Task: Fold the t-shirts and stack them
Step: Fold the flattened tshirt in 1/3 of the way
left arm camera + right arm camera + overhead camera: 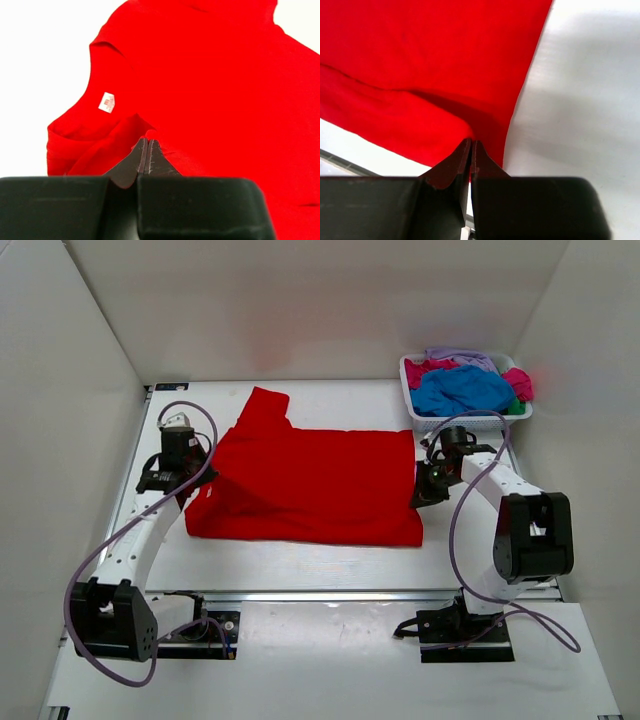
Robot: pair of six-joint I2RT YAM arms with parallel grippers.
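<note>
At the near edge of the white counter [300, 560] the two arms reach forward, one to each side of the red t-shirt [320, 480]. The shirt lies spread across the middle of the counter, one sleeve pointing to the far left.

The left pincer [203, 483] is at the shirt's left side. Its jaws are pressed together, with a raised fold of red cloth nipped at the tips, near the collar and its small white label [107, 102]. The right pincer [424, 490] is at the shirt's right edge, closed in the same way on a ridge of the red cloth that lifts off the counter.

In the far right corner sits a white mesh basket [470, 418]. It holds a heap of other shirts: a blue one [460, 390] on top, magenta-pink [432, 368] and lavender [455, 355] behind it, and a bit of green [513, 405] at the right.
</note>
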